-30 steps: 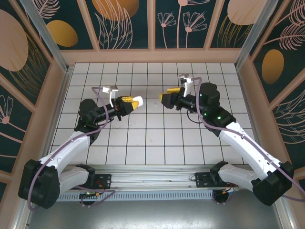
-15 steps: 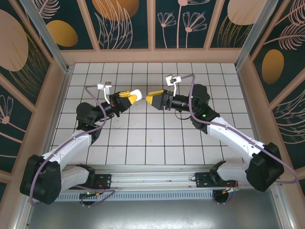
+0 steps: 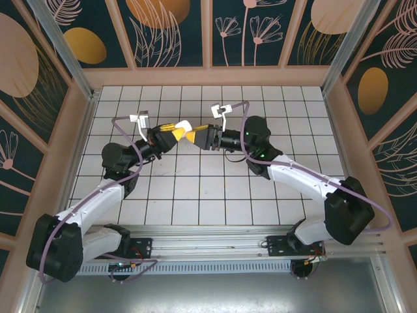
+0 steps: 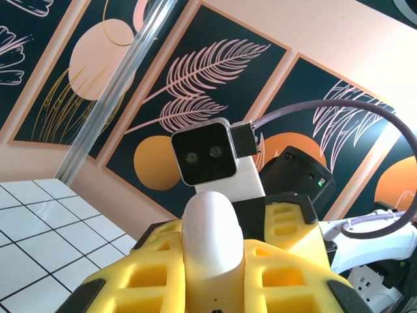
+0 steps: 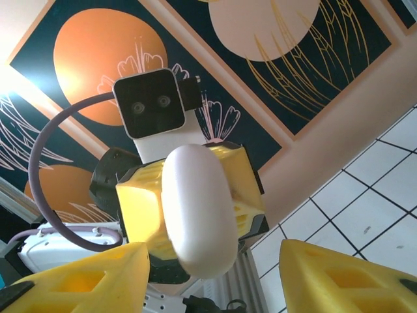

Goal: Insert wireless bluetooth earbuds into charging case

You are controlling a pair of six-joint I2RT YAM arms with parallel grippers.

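My left gripper [image 3: 177, 134] is shut on a closed white charging case [image 3: 187, 129], held above the tiled floor and pointing right. In the left wrist view the case [image 4: 212, 228] stands up between my yellow fingers [image 4: 130, 280]. My right gripper [image 3: 199, 135] faces it from the right, nose to nose. In the right wrist view the case [image 5: 199, 208] hangs between and just beyond my open right gripper [image 5: 215, 280]. Gaps show on both sides of the case and neither fingertip [image 5: 85, 280] touches it. The earbuds are out of view.
The white tiled floor [image 3: 215, 189] lies below both arms, boxed in by patterned wall panels [image 3: 172, 32] at the back and sides. A metal rail [image 3: 208, 251] with the arm bases runs along the near edge.
The right arm has swung inward. The right gripper has closed the gap to the case in the left gripper, and its jaws have narrowed somewhat.
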